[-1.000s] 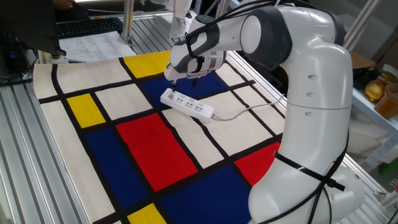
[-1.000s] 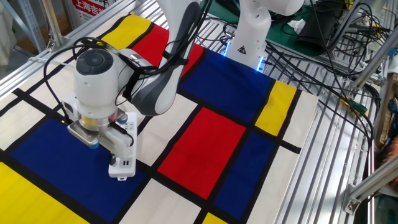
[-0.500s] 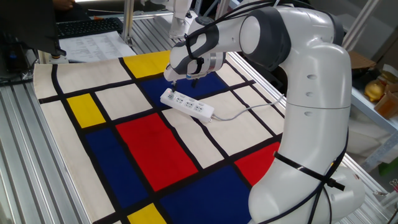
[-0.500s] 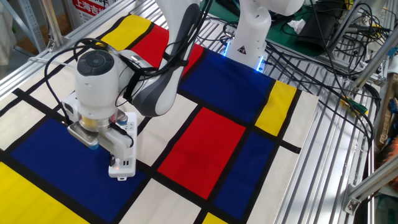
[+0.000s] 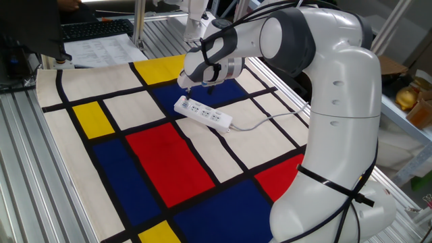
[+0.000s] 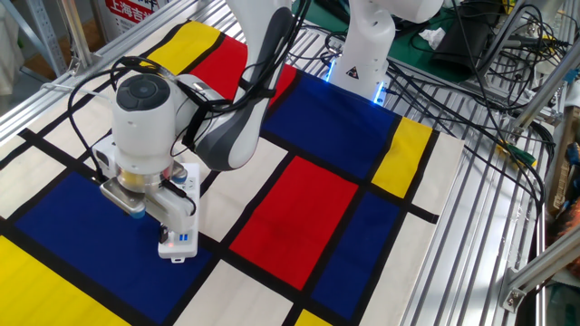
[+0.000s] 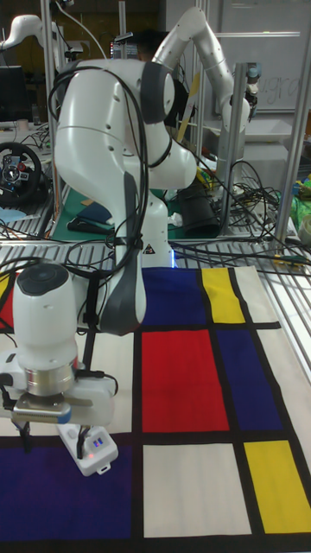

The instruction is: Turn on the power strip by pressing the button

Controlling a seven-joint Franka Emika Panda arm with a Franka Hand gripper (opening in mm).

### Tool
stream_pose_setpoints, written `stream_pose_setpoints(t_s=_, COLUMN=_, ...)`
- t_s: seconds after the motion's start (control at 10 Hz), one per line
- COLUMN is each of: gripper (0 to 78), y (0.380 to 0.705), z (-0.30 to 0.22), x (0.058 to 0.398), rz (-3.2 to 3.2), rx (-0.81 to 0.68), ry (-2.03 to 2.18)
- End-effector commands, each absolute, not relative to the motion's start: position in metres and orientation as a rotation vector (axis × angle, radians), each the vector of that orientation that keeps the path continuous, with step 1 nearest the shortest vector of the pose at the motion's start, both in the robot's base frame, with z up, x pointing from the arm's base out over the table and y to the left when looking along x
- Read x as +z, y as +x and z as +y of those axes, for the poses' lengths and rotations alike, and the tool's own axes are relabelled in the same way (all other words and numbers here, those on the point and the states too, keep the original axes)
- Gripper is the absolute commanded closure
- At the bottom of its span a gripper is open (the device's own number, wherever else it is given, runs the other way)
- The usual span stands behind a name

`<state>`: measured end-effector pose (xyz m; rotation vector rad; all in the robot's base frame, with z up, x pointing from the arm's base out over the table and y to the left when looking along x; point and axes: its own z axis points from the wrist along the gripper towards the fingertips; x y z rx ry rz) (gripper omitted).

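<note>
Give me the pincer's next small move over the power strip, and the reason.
Probably lift the pincer straight up, off the power strip. It hangs over the strip's end away from the cord, and in the tall fixed view small blue and red lights glow on that end, which suggests the strip is already on. No view shows whether a fingertip touches the button.

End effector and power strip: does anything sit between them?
Nothing. In one fixed view the end effector hangs just above the power strip's far end, with only blue cloth behind the gap.
</note>
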<state>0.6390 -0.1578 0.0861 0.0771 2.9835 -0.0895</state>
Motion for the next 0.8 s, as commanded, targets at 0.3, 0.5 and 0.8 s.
stream_pose_setpoints(t_s=0.3, gripper=0.2, y=0.628, z=-0.147, x=0.086, rz=3.001, rx=-0.086, ry=0.113)
stream_pose_setpoints(t_s=0.5, gripper=0.2, y=0.631, z=-0.145, x=0.101, rz=3.005, rx=-0.085, ry=0.139)
stream_pose_setpoints(t_s=0.8, gripper=0.2, y=0.643, z=-0.141, x=0.13, rz=3.021, rx=-0.1, ry=0.157)
